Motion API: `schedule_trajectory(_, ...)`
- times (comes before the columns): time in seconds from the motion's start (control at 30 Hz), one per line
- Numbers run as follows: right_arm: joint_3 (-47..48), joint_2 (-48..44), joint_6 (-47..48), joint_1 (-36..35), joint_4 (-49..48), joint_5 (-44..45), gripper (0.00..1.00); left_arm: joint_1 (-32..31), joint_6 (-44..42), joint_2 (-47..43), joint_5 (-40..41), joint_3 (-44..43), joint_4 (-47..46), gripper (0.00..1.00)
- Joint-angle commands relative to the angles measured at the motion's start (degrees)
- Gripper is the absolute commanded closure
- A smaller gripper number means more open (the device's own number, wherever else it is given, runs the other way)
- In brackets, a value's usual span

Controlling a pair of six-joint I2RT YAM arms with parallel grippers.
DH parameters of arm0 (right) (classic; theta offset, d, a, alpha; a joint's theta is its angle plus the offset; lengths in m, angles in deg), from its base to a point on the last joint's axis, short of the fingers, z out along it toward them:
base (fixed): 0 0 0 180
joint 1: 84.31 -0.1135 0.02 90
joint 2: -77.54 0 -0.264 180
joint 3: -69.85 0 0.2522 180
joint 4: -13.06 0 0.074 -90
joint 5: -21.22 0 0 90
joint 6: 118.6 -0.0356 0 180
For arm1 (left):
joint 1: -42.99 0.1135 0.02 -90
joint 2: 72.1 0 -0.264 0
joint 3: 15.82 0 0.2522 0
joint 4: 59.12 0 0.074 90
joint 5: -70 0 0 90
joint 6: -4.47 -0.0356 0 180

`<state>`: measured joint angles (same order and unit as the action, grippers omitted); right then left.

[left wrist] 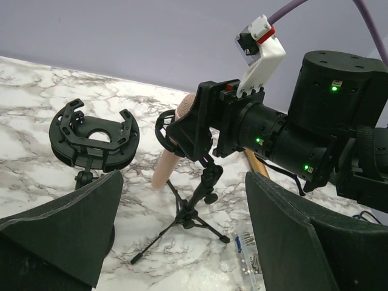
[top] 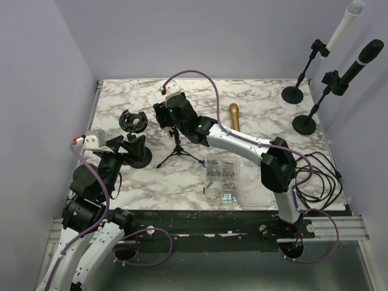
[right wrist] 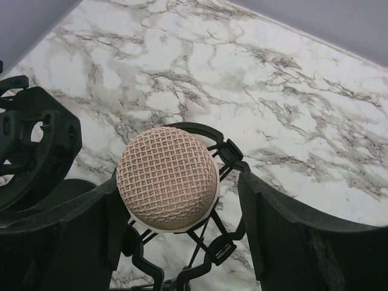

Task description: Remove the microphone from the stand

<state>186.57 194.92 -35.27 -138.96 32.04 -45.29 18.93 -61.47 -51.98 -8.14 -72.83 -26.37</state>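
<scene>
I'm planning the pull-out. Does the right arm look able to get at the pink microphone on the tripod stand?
Likely yes: the right gripper straddles the microphone, jaws open, nothing in between.

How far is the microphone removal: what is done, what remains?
Done: the right fingers are placed on both sides of the microphone head. In hand: no firm grip visible. Remaining: the microphone sits in the tripod stand's shock mount; it must be pulled out.

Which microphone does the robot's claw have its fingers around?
The pinkish mesh-headed microphone in the small tripod stand: the right gripper straddles its head. The white microphone and black microphone stand far off at the back right.
</scene>
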Motion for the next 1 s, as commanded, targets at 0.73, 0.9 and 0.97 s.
schedule_trajectory(0.73, 1.85, -2.22, -0.37, 0.25, -1.01, -1.32, 0.25, 0.41, 0.29, 0.36, -1.15, 0.43, -0.42, 0.16)
schedule_trajectory(0.9, 2.51, -2.42, 0.00, 0.18, -0.40, -0.86, 0.20, 0.49, 0.29, 0.33, -1.16, 0.44, -0.44, 0.16)
schedule_trajectory(0.97, 2.58, -2.59, 0.02, 0.25, -0.28, -0.96, 0.19, 0.50, 0.30, 0.30, -1.14, 0.44, -0.42, 0.16)
